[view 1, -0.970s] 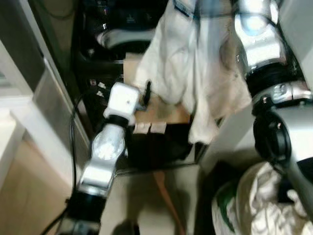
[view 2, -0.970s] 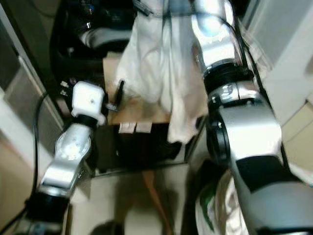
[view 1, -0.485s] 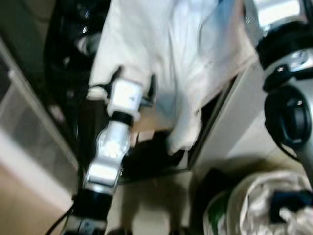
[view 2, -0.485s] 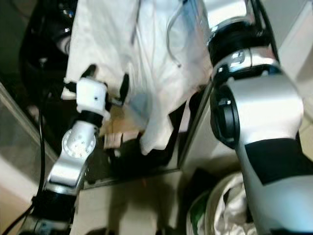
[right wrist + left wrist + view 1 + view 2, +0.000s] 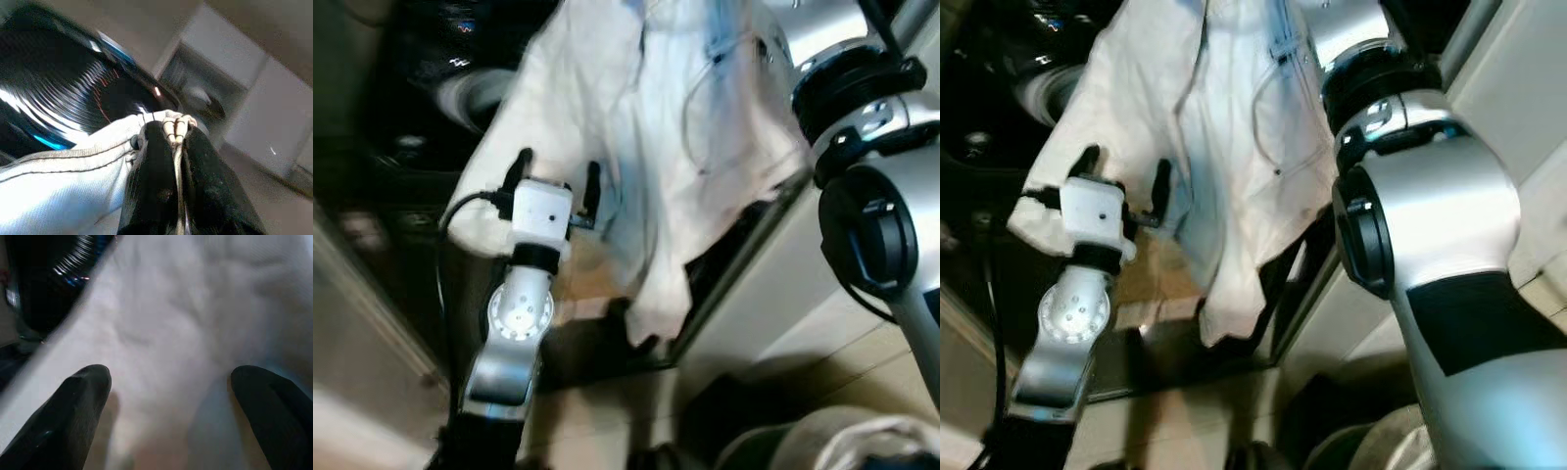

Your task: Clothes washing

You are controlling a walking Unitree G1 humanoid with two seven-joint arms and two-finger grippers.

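A large white garment (image 5: 646, 147) hangs in front of me from above. My right gripper (image 5: 176, 147) is shut on its top edge, pinching the fabric between both fingers, with a dark round drum (image 5: 58, 93) behind it. My right arm (image 5: 862, 117) reaches up at the right. My left gripper (image 5: 556, 179) stands open against the lower left part of the garment. In the left wrist view its two fingers (image 5: 73, 406) spread wide with the white cloth (image 5: 171, 333) right before them, and nothing is between them.
A dark machine opening (image 5: 421, 88) lies behind the garment at the upper left. A white panel or door (image 5: 773, 294) stands at the right. A brown cardboard surface (image 5: 592, 279) shows under the cloth. More white laundry (image 5: 842, 446) sits at the bottom right.
The view has swung and blurred. The garment hangs further left; my left gripper sits against the cloth.
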